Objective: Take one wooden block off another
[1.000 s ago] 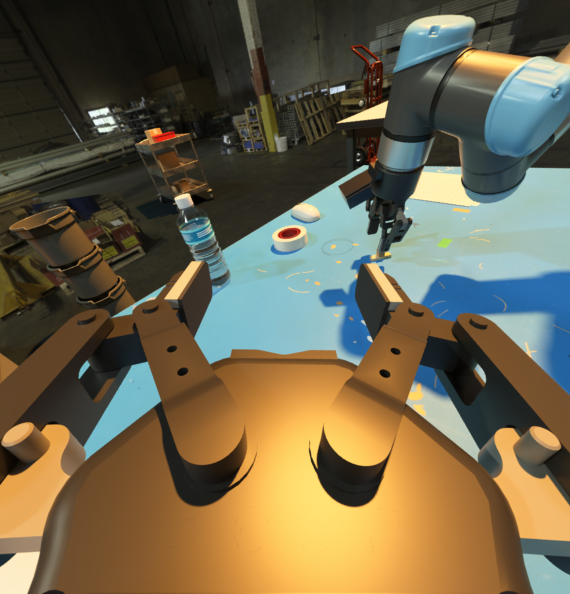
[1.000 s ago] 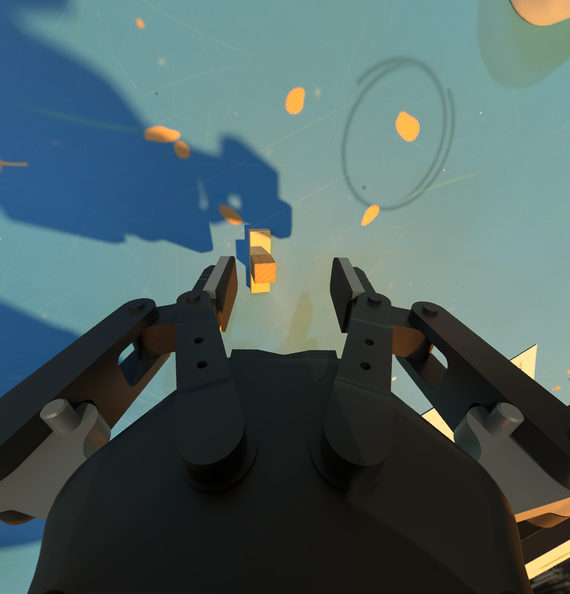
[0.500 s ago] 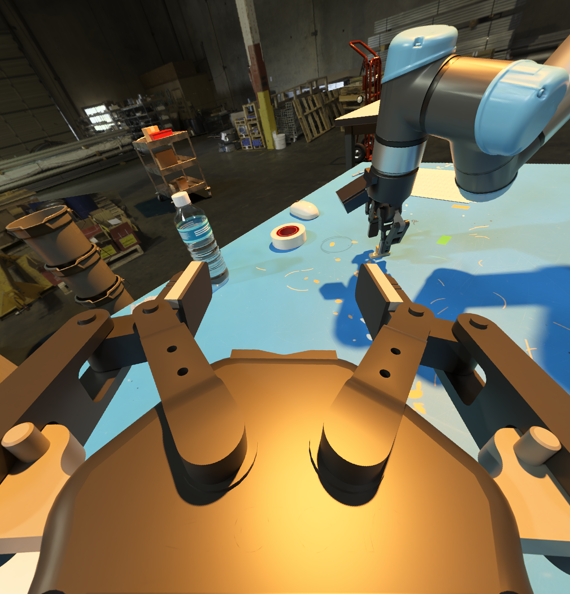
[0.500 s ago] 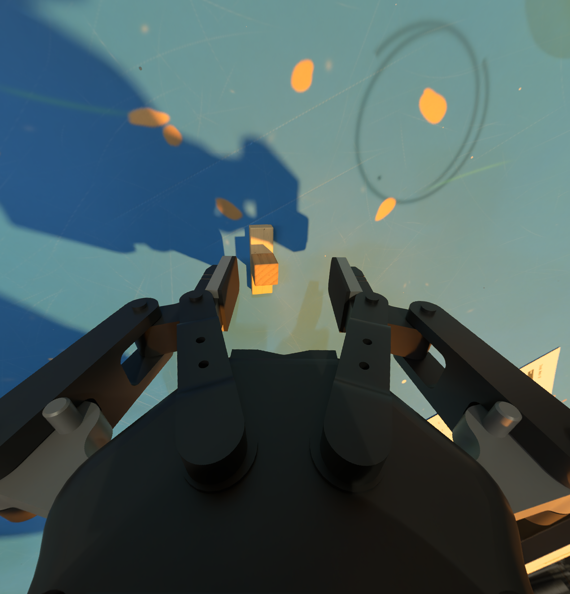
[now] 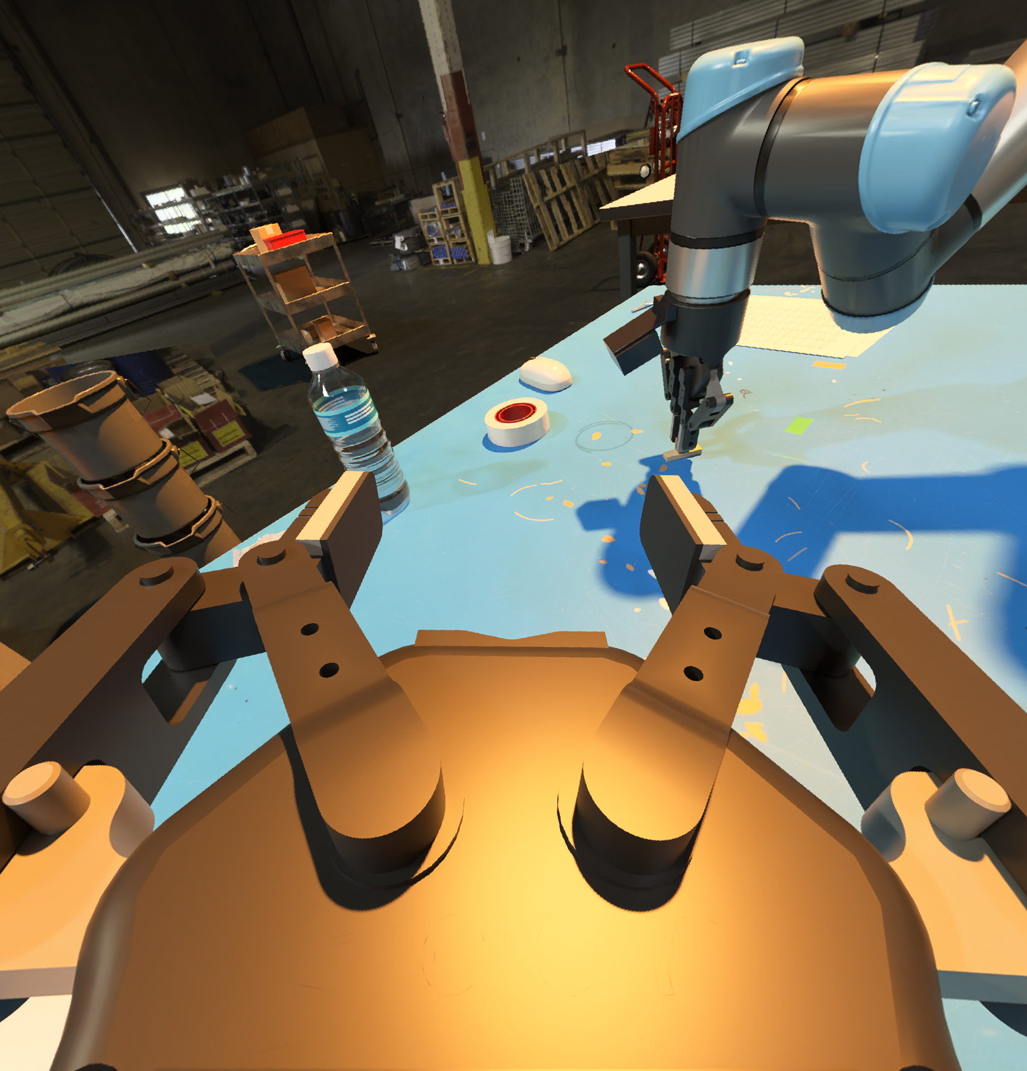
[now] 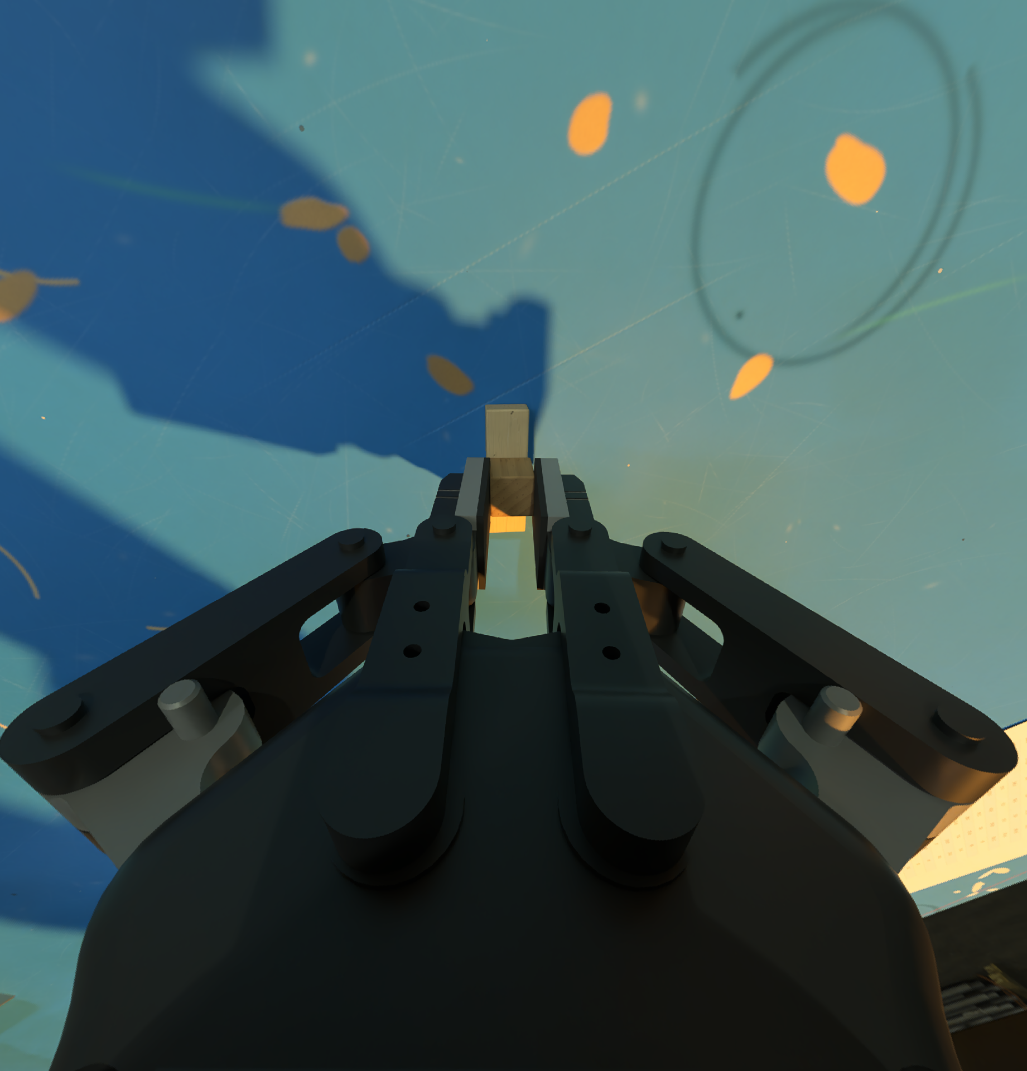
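In the right wrist view, a small upper wooden block (image 6: pixel 512 490) sits on a longer pale wooden block (image 6: pixel 506 429) that lies flat on the blue table. My right gripper (image 6: pixel 511 484) is shut on the upper block, one pad on each side. In the left wrist view the right gripper (image 5: pixel 686 443) points straight down at the table, and the lower block (image 5: pixel 682 454) shows as a pale sliver under its fingertips. My left gripper (image 5: pixel 508 510) is open and empty, held above the near part of the table.
In the left wrist view a water bottle (image 5: pixel 354 429) stands by the table's left edge, with a roll of white tape (image 5: pixel 516 422) and a white mouse-like object (image 5: pixel 545 374) farther back. A pale perforated sheet (image 5: pixel 800 330) lies at the far right. The floor drops off beyond the left edge.
My right gripper has come down over the blocks and closed on the upper one; it was open half a second ago. The left gripper has moved only slightly.
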`<state>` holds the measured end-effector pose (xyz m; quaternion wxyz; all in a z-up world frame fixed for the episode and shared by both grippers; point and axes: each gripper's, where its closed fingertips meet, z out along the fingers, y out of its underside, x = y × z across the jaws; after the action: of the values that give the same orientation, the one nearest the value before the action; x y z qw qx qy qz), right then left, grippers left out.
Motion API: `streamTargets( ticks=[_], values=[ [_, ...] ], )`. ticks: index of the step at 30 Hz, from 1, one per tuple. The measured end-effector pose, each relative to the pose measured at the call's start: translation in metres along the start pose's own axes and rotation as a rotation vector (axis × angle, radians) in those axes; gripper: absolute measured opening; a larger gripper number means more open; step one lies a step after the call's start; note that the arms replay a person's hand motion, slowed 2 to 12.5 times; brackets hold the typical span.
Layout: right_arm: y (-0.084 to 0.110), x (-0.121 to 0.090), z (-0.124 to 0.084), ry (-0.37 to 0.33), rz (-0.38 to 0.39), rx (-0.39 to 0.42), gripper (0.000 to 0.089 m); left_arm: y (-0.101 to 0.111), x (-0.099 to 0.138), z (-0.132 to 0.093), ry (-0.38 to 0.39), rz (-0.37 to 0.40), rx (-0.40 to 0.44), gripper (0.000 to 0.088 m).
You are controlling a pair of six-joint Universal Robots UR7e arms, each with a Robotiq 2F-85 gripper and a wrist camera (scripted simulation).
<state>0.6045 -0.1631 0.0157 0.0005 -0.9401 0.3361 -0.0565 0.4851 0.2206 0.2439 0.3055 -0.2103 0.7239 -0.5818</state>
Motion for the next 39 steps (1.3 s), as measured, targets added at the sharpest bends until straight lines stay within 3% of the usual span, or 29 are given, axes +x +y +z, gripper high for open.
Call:
streamTargets(
  ticks=[21,39],
  values=[
    [0.004,0.005,-0.007,0.047,0.045,-0.004,0.0131,0.001,0.003,0.002,0.005,0.013,-0.009,0.0779],
    [0.000,0.016,-0.041,0.180,0.068,0.046,0.0131,0.002,0.006,0.004,0.012,0.016,-0.013,0.0779]
  ],
)
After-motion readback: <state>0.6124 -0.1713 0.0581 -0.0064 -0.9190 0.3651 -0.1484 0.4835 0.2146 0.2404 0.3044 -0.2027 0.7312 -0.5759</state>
